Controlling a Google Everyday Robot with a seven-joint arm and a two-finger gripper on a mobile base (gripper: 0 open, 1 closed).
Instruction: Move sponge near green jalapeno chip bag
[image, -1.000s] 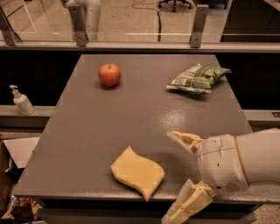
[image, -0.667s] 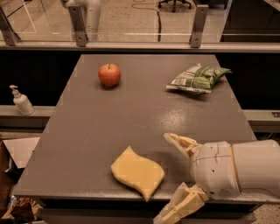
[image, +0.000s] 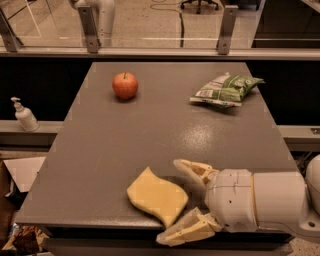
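The gripper (image: 167, 201) reaches in from the right at the near edge of the table (image: 150, 125), its white wrist and arm trailing off to the right. Its two cream fingers (image: 192, 170) are spread wide apart and hold nothing. One finger points left over the tabletop; the other hangs lower, out past the table's front edge.

The sponge (image: 155, 195) lies flat just to the left of the gripper, with its right edge sitting in the gap between the spread fingers. Its pointed near corner reaches the table's front edge, just above the lower finger. Whether either finger actually touches the foam is hard to judge from this angle; they look very close but perhaps just apart.

The green jalapeno chip bag (image: 225, 90) lies well beyond the gripper, farther back on the table and a little to its right. A red apple (image: 125, 85) stands far back and to the left of the gripper, well apart from the bag. Off the table, far to the gripper's left, a pump bottle (image: 24, 115) stands on a ledge
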